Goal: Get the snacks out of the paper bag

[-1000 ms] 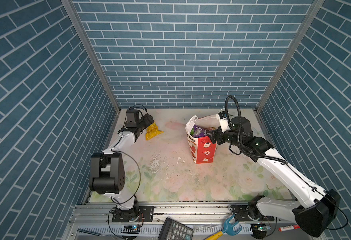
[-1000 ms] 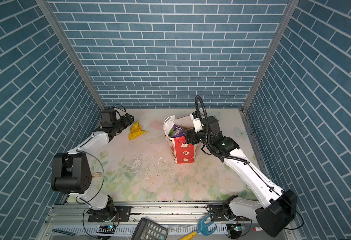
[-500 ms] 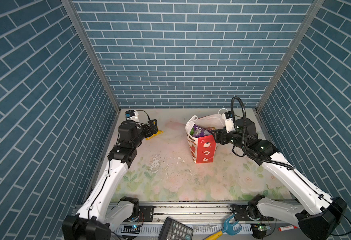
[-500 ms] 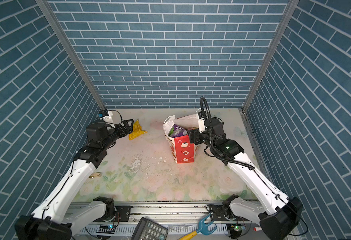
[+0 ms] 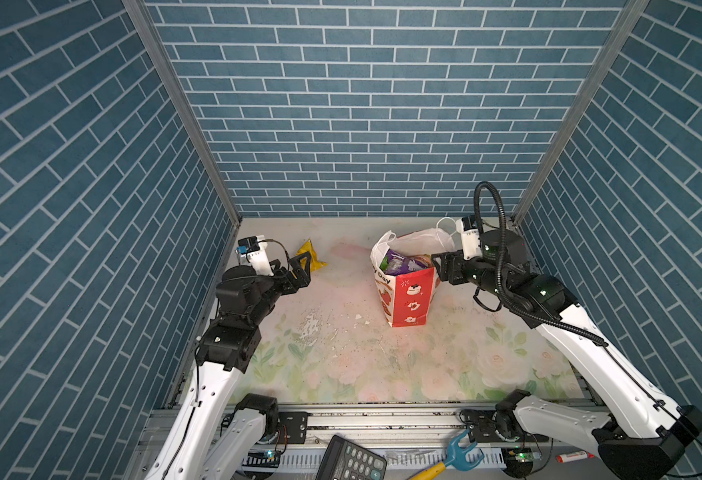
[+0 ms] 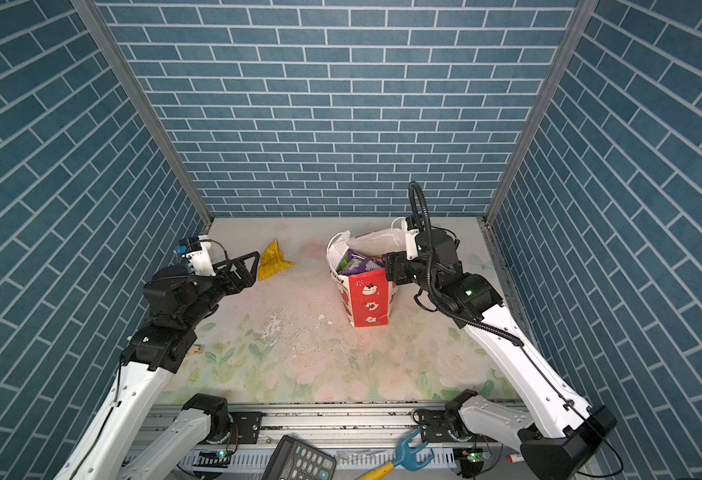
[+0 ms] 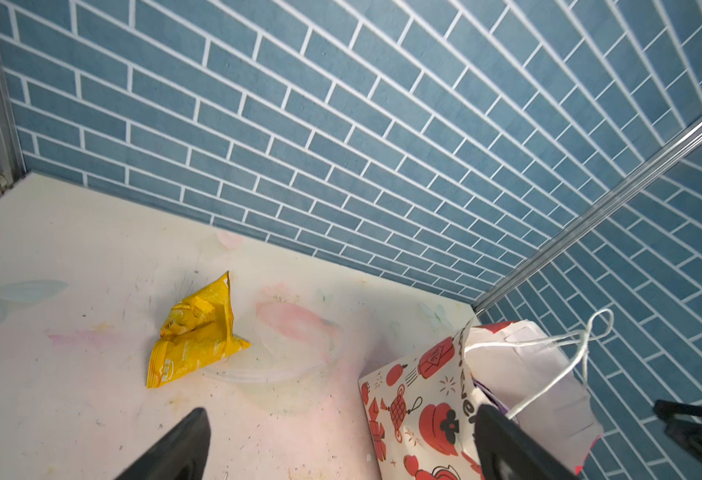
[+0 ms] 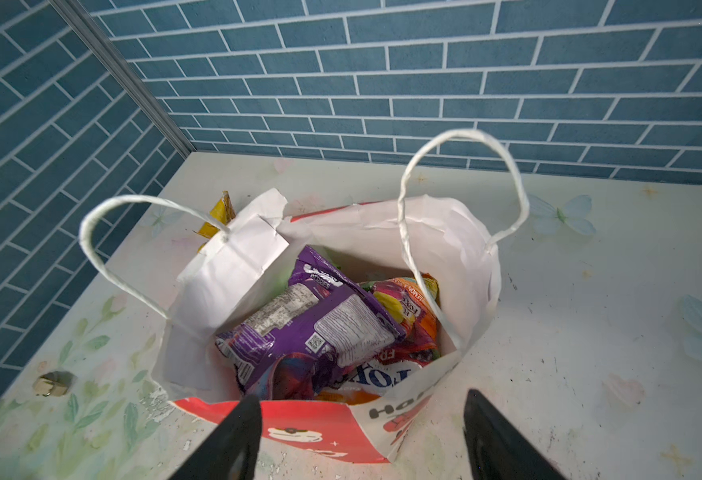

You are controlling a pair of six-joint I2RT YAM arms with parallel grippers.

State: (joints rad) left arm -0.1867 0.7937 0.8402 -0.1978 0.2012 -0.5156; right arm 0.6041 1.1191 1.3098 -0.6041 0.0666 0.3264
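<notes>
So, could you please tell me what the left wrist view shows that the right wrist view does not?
Only the left wrist view shows the crumpled yellow foil packet whole on the floral table, plus the lantern prints outside the white-and-red paper carrier bag. Only the right wrist view looks inside it, at a purple foil packet lying over an orange Fox's candy packet. Both show the bag, its white cord handles and some of the yellow packet.

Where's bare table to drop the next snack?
Widest bare patch: the table's front half, from the bag to the near edge. Crowded: back left, with yellow packet and left end effector; right end effector sits at the bag's right side.
</notes>
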